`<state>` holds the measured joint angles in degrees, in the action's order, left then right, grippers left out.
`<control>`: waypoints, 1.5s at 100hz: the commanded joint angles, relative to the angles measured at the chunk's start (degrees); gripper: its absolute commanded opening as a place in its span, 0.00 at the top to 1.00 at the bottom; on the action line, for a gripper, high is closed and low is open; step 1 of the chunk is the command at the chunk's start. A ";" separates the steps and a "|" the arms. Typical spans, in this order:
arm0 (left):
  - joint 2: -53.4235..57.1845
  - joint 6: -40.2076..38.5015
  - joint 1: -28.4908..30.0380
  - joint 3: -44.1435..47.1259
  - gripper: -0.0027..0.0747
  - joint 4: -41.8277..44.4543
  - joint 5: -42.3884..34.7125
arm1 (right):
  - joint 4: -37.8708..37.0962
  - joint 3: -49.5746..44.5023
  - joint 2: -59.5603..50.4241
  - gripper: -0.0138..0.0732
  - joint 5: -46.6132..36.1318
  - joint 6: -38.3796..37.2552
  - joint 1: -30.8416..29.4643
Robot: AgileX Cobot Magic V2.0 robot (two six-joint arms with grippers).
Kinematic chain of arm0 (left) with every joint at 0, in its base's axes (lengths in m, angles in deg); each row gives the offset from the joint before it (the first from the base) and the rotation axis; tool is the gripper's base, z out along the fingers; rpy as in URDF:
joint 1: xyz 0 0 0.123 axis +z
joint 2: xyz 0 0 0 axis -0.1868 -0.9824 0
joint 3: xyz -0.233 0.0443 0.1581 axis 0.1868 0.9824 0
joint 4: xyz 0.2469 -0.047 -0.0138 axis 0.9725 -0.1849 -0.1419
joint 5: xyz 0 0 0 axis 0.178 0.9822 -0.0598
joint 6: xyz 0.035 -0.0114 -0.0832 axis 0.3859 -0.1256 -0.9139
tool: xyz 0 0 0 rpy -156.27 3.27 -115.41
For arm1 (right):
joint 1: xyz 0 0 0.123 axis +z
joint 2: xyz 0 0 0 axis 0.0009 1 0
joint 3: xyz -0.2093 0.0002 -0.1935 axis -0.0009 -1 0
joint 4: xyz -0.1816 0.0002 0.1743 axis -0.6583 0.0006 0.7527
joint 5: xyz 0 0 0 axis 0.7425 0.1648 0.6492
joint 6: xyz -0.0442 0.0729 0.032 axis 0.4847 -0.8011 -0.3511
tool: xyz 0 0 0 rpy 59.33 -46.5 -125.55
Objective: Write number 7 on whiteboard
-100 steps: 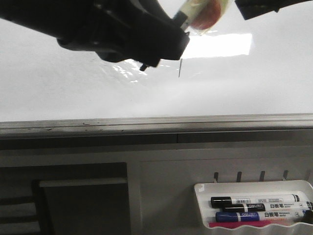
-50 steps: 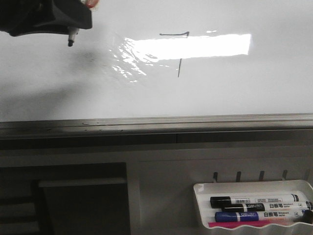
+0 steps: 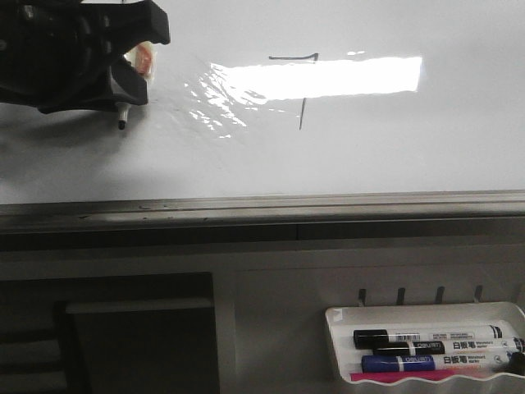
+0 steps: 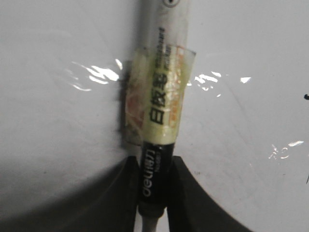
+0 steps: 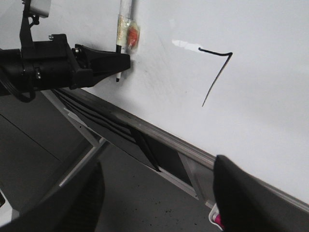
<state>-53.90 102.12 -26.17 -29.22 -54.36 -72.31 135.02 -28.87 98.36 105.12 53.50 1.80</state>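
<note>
The number 7 (image 3: 301,113) is drawn in thin black on the whiteboard (image 3: 369,156); the glare hides part of its stem. It shows whole in the right wrist view (image 5: 215,77). My left gripper (image 3: 131,78) is at the board's upper left, well left of the 7, shut on a taped white-and-black marker (image 4: 161,111) with its tip (image 3: 121,125) pointing down. In the left wrist view the gripper (image 4: 155,166) clamps the marker's black end. My right gripper (image 5: 159,193) is open and empty below the board's grey edge, out of the front view.
A white plastic tray (image 3: 336,345) with several markers (image 3: 426,336) hangs at the lower right below the board's grey metal edge (image 3: 262,205). A dark panel (image 3: 139,336) sits at the lower left. The left arm (image 5: 48,63) shows in the right wrist view.
My left gripper with the marker has moved from over the 7 to the board's upper left, then down a little. The 7 now shows uncovered.
</note>
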 commanded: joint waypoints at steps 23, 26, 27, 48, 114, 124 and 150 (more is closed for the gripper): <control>-0.37 -0.54 0.17 -2.65 0.94 0.37 -3.62 | 2.49 1.48 -0.40 0.35 -2.14 0.24 -0.50; -0.24 -0.54 0.17 -2.65 0.90 0.37 -3.62 | 2.49 1.48 -0.40 0.35 -2.14 0.24 -0.50; -0.09 -0.54 0.17 -2.65 0.88 0.37 -3.62 | 2.49 1.48 -0.40 0.35 -2.14 0.24 -0.50; 2.39 -0.43 0.17 -2.65 0.30 0.37 -3.21 | 2.49 1.48 -0.40 0.35 -2.29 0.24 -0.50; 31.90 20.48 0.17 2.25 0.73 0.82 6.95 | 0.01 1.25 -8.01 0.87 -15.72 0.24 -0.50; 36.45 22.22 0.17 2.63 0.99 0.99 10.62 | 0.01 -0.49 -10.02 0.91 -18.69 0.24 -0.50; 47.44 22.32 0.17 11.32 0.99 2.29 11.22 | 0.01 -13.74 -23.02 0.91 -29.42 0.34 -0.50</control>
<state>-10.05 124.18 -26.17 -19.68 -53.00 -58.96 133.18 -39.80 79.68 82.17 53.50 1.80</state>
